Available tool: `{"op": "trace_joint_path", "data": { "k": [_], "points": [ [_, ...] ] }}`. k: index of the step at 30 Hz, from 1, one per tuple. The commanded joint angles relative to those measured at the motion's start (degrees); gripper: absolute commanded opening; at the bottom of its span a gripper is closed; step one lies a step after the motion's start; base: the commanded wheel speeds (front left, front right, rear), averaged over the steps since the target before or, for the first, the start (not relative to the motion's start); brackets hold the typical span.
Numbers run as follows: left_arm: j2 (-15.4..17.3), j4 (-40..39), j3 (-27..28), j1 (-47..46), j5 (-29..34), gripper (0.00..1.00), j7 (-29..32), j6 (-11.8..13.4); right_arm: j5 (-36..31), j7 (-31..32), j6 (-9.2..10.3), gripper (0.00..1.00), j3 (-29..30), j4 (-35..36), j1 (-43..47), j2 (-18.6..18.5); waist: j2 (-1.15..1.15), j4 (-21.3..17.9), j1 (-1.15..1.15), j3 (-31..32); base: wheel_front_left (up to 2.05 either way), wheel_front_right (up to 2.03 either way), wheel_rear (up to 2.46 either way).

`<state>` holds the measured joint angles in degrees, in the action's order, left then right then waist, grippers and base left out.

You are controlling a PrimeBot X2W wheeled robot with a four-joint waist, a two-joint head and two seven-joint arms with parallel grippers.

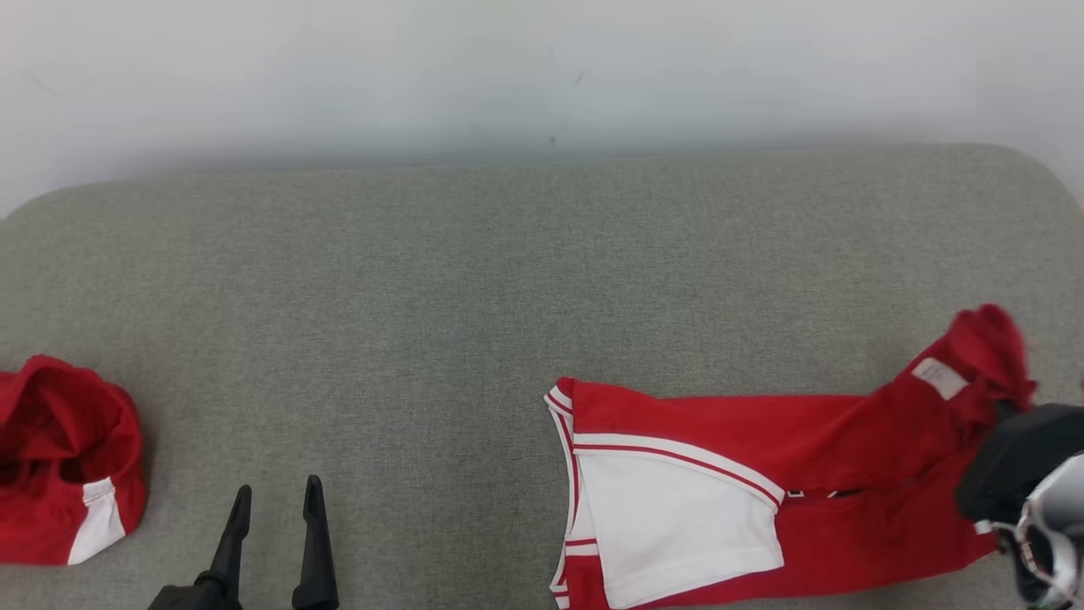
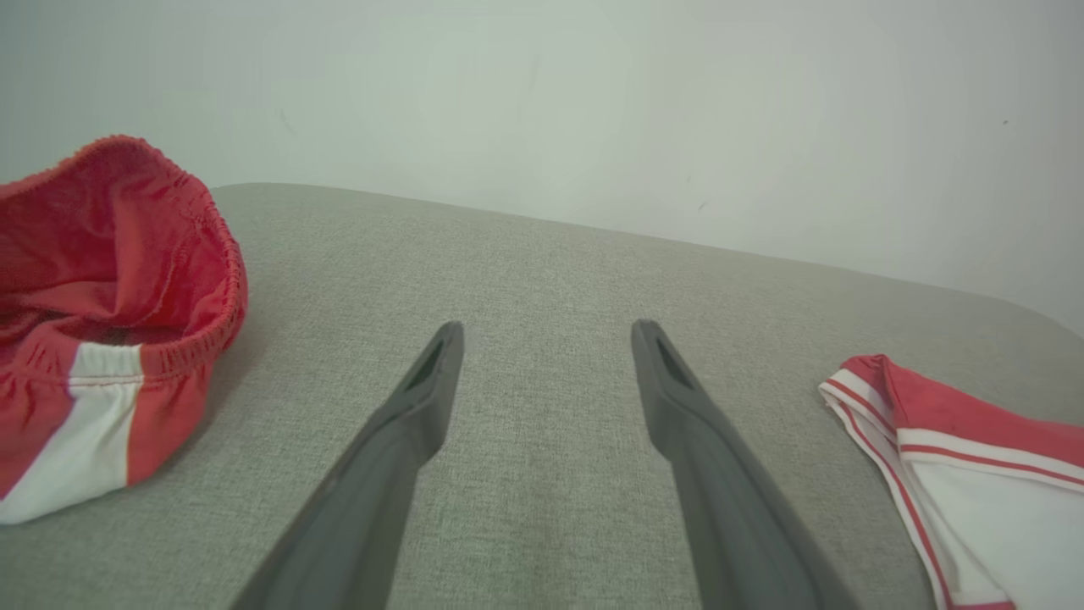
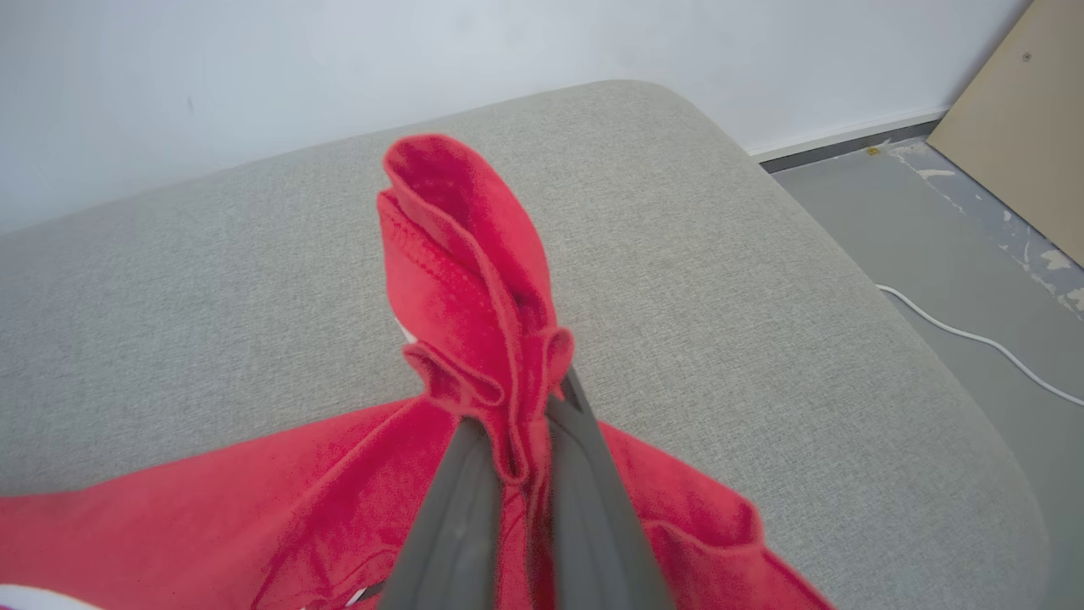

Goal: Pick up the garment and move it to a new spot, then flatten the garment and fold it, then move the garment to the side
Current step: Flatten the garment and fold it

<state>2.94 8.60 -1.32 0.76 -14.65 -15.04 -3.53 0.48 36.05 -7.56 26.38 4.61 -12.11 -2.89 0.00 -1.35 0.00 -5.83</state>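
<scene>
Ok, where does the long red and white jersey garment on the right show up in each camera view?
Head view: the red and white jersey garment lies lower right, its far end raised.
Left wrist view: the garment's striped corner is at the right edge.
Right wrist view: its bunched red end stands at centre, pinched in the right hand.
Shared landmark: the grey woven cushion meeting the white wall.

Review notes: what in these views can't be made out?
- Head view: garment lower edge, cut off by the frame bottom.
- Head view: its white label, too small to read.
- Head view: second red garment, cut by the left edge.
- Right wrist view: right gripper fingertips, partly wrapped in cloth.
</scene>
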Motion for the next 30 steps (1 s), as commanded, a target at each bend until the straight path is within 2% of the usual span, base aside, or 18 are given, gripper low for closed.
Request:
{"op": "trace_joint_path", "data": {
  "k": [1,6,12,23,30],
  "points": [
    [-0.1,0.1,0.0,0.0,-0.6,1.0,-0.2,0.2,1.1,0.4,0.12,0.0,-1.3,0.4,1.3,0.1,0.0,0.4,0.0,0.2,0.0,0.0,0.0],
    [-0.1,0.3,-0.2,0.4,-1.0,1.0,-0.2,0.4,6.9,0.8,0.12,0.0,-12.4,2.1,5.0,0.1,0.0,1.2,0.0,0.3,0.0,0.0,0.0],
    [-0.1,0.5,-0.3,0.5,-1.2,1.0,-0.2,0.5,13.6,-2.2,0.11,0.0,-22.2,-2.0,5.4,0.1,0.0,1.6,0.0,0.0,0.0,0.0,0.0],
    [-0.1,1.5,-1.2,-0.3,-1.3,1.0,-0.2,0.1,19.1,-10.3,0.11,0.0,-33.0,-16.5,-1.3,0.1,0.0,3.9,0.0,0.1,0.0,0.0,0.0],
    [-0.1,1.8,-1.6,-0.1,-1.4,1.0,-0.2,0.1,21.1,-14.1,0.11,0.0,-36.1,-22.0,-4.1,0.1,0.0,5.3,0.0,0.3,0.0,0.0,0.0]
  ]
}}
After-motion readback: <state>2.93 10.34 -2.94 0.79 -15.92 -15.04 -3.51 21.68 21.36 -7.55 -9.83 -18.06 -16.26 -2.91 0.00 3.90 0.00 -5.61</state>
